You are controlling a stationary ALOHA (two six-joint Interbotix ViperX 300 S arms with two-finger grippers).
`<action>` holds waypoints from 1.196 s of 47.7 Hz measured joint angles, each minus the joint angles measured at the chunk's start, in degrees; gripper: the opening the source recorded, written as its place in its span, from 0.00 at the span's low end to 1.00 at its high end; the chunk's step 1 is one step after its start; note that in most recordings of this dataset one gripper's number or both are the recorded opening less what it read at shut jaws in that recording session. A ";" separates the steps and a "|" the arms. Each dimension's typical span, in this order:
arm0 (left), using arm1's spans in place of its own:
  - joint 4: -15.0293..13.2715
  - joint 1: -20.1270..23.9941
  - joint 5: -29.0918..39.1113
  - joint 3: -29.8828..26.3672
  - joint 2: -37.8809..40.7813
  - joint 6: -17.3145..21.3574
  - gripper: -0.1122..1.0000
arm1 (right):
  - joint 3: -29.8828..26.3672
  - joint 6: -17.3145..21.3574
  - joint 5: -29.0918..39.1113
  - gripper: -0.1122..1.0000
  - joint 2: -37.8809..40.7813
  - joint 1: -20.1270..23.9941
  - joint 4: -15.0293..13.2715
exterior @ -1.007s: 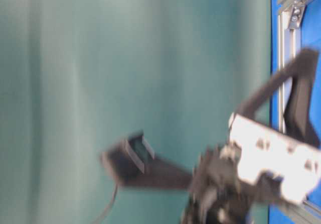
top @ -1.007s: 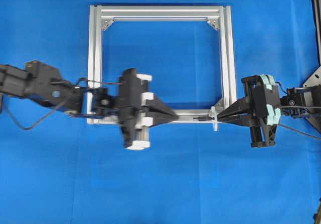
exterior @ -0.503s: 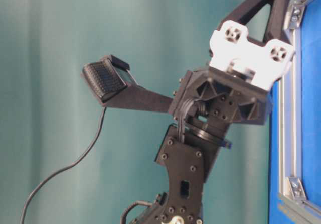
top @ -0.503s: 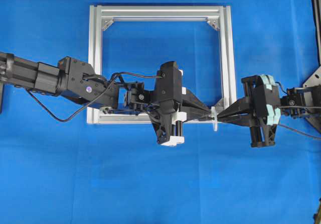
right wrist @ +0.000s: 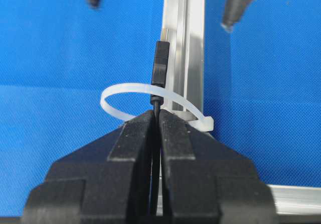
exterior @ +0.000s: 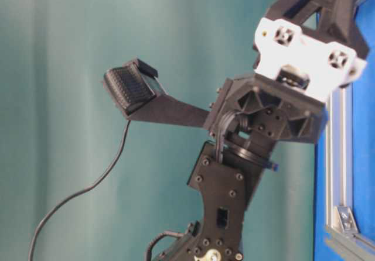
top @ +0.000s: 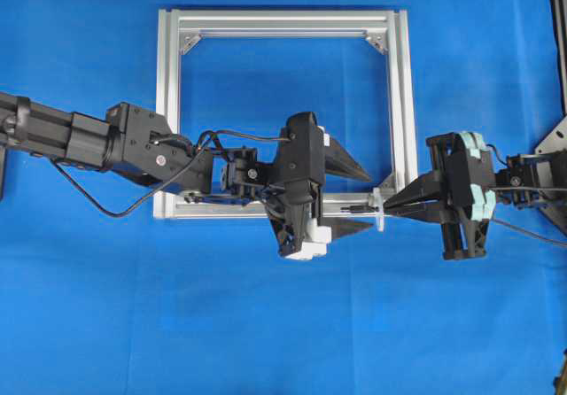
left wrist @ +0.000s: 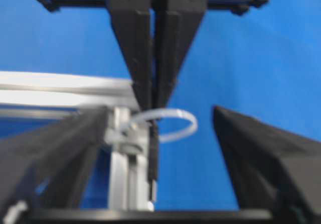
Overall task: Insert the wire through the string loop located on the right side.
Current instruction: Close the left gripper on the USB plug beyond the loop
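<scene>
White string loop (right wrist: 150, 101) at the lower right corner of the aluminium frame (top: 398, 103) now has the wire (right wrist: 160, 68) through it: in the right wrist view the black plug tip stands just above the loop, over the frame bar.

Change noted: half a second ago my left gripper (top: 359, 200) was clenched with its tips close beside the loop; now its fingers are spread wide, one above the lower bar and one below, touching nothing.

My right gripper (top: 390, 207) is clamped on the wire just behind the loop, unchanged.

Reading: the handover has not happened yet, but the threading step looks done, or nearly so. The right hand alone controls the wire; how much has passed through I cannot tell.
</scene>
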 measured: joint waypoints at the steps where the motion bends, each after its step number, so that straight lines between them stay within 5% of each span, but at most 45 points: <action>1: 0.09 0.09 0.09 0.00 0.00 0.09 0.91 | 0.00 0.00 0.00 0.07 0.00 0.00 0.00; 57: 0.09 -0.09 0.44 -1.49 6.59 0.09 0.87 | 0.00 -0.18 0.00 0.06 0.00 0.00 0.00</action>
